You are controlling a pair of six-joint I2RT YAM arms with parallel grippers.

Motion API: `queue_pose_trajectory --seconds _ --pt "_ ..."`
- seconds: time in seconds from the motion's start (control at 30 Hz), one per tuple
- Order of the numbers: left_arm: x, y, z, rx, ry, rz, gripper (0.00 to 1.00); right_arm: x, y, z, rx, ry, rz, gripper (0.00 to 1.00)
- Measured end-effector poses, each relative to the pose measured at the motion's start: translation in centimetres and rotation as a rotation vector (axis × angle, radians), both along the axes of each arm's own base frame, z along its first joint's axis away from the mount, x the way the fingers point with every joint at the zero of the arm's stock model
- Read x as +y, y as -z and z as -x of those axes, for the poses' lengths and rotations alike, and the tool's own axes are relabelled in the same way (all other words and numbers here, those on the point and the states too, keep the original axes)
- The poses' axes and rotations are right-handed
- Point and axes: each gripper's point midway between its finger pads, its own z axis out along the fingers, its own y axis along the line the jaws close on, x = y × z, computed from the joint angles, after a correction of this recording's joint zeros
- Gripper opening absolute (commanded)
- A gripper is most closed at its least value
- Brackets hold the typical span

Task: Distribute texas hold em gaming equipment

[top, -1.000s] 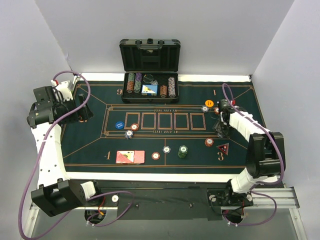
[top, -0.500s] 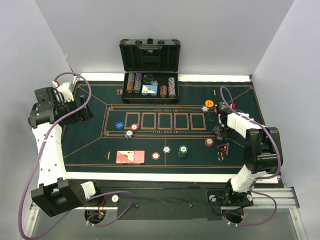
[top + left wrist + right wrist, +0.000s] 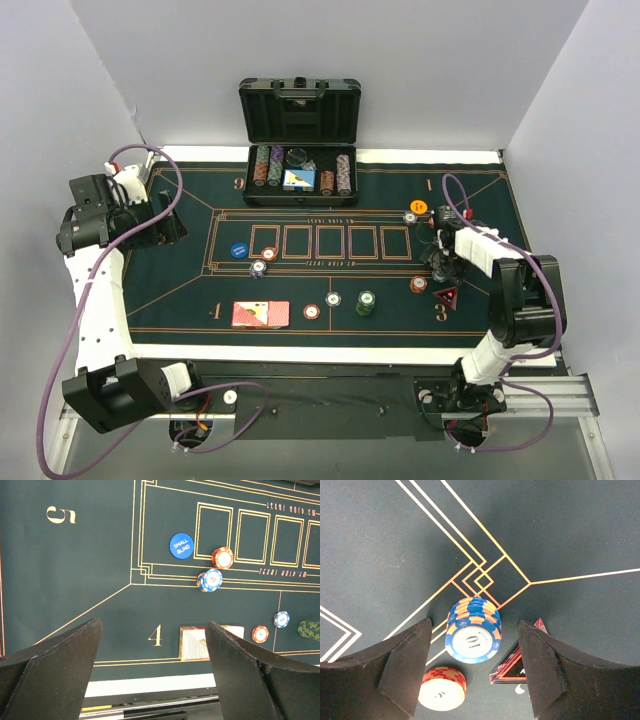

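Note:
In the right wrist view my right gripper stands open around a blue-and-orange poker chip stack on the felt, with a gap on each side. A red-and-white chip stack lies near its left finger, and the dark red triangular marker near its right finger. From above, the right gripper hangs over seat 3, beside the red chip and the marker. My left gripper hovers open and empty at the mat's left side. Red-backed cards lie by seat 4.
The open black case with racked chips stands at the back. On the mat lie a blue disc, an orange disc, a green stack and loose chips.
My right gripper's jaws have widened away from the blue-and-orange stack, which now stands free on the felt; the right arm drew in a little. The left arm has not moved.

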Motion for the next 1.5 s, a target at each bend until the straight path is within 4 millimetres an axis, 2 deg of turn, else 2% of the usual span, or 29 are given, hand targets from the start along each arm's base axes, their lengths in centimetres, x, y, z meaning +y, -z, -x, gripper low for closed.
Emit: queue_pose_trajectory --seconds 0.17,0.33,0.43,0.5,0.57,0.7,0.83,1.2,1.5 --pt "0.0 0.1 0.0 0.002 0.000 0.001 0.96 0.2 -1.2 0.1 -0.033 -0.003 -0.005 0.67" --pt "0.0 0.2 -0.1 0.006 0.000 0.002 0.96 1.8 -6.2 -0.4 -0.174 -0.058 -0.010 0.68" --pt "0.0 0.2 -0.1 0.007 0.000 0.002 0.96 4.8 -10.0 -0.9 -0.273 -0.165 -0.025 0.72" --pt "0.0 0.2 -0.1 0.007 -0.001 0.002 0.96 8.2 -12.2 -0.9 -0.321 -0.277 -0.055 0.74" --pt "0.0 0.2 -0.1 0.007 -0.001 0.003 0.96 11.4 -13.2 -0.3 -0.330 -0.393 -0.084 0.77" --pt "0.0 0.2 -0.1 0.007 -0.001 0.002 0.96 16.8 -12.4 2.9 -0.254 -0.623 -0.113 0.80" --pt "0.0 0.2 -0.1 0.007 -0.001 0.002 0.96 19.2 -10.8 5.6 -0.162 -0.760 -0.110 0.81" --pt "0.0 0.2 -0.1 0.007 -0.001 0.003 0.96 20.6 -8.1 7.7 -0.039 -0.868 -0.086 0.79" --pt "0.0 0.2 -0.1 0.007 -0.002 0.003 0.96 20.8 -5.8 8.4 0.028 -0.888 -0.065 0.66"
